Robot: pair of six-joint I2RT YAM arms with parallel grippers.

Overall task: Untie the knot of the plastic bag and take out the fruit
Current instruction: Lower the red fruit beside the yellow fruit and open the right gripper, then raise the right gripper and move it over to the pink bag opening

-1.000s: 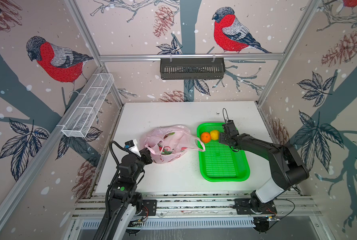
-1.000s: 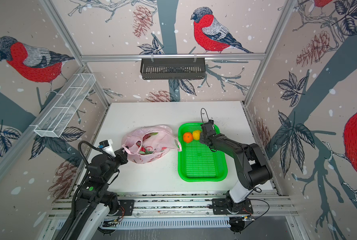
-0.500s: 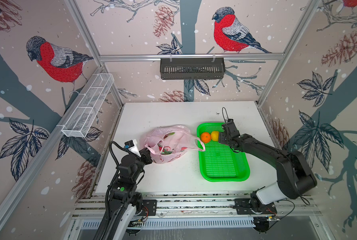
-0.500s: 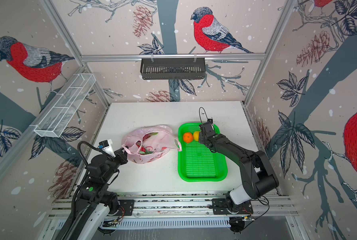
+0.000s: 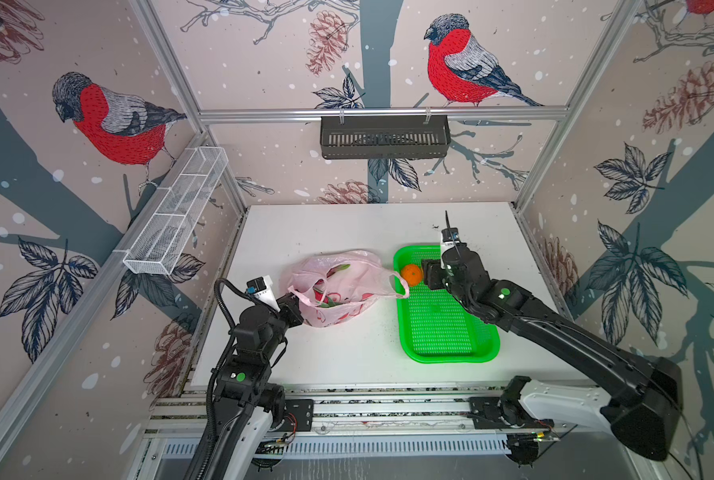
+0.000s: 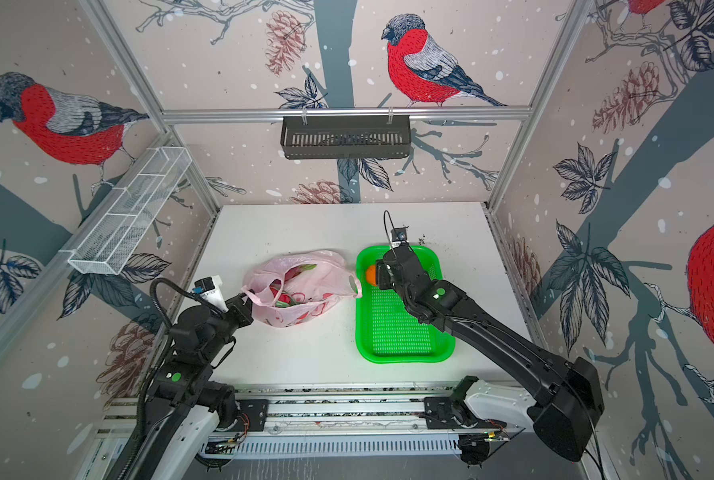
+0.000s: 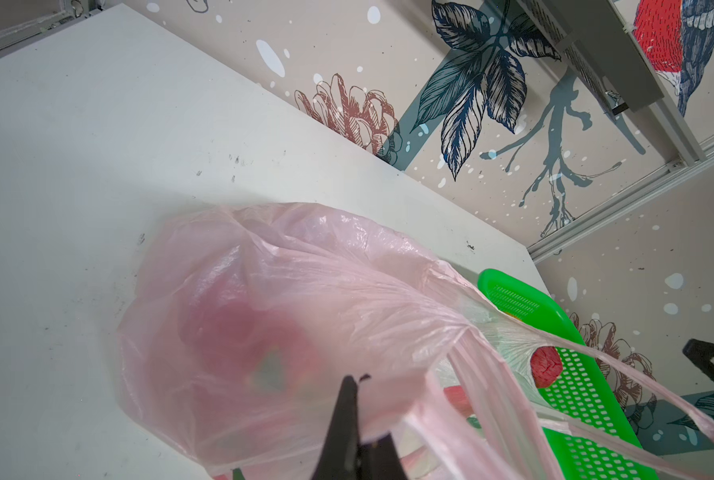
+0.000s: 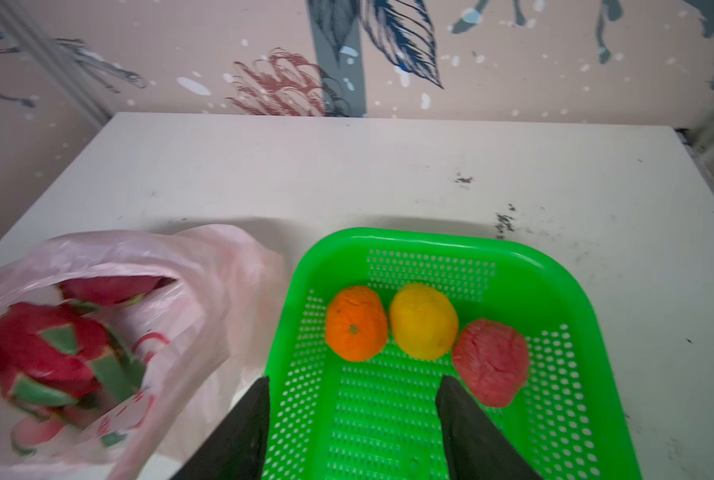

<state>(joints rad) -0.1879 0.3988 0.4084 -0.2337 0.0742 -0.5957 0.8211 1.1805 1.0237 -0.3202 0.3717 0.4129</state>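
Left gripper (image 7: pixel 353 381) is pinching shut on the near rim of the thin pale pink plastic bag (image 5: pixel 347 278), lying open on the white bench (image 5: pixel 326 224); two magenta dragon fruits (image 8: pixel 35 349) are showing blurred inside. Right gripper (image 8: pixel 355 380) is hovering wide and empty over the green perforated tray (image 8: pixel 430 237), blocking the round yellow citrus (image 8: pixel 424 320) and pinkish-red fruit (image 8: pixel 492 361) from both top views; only the orange (image 8: pixel 355 322) is peeking out.

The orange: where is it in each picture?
Top view: orange in the far corner of the green tray, nearest the bag.
Top view: same corner, partly hidden.
Left wrist: not clearly seen; the bag blocks it.
Right wrist: beside the yellow fruit.
Shared landmark: the green tray.
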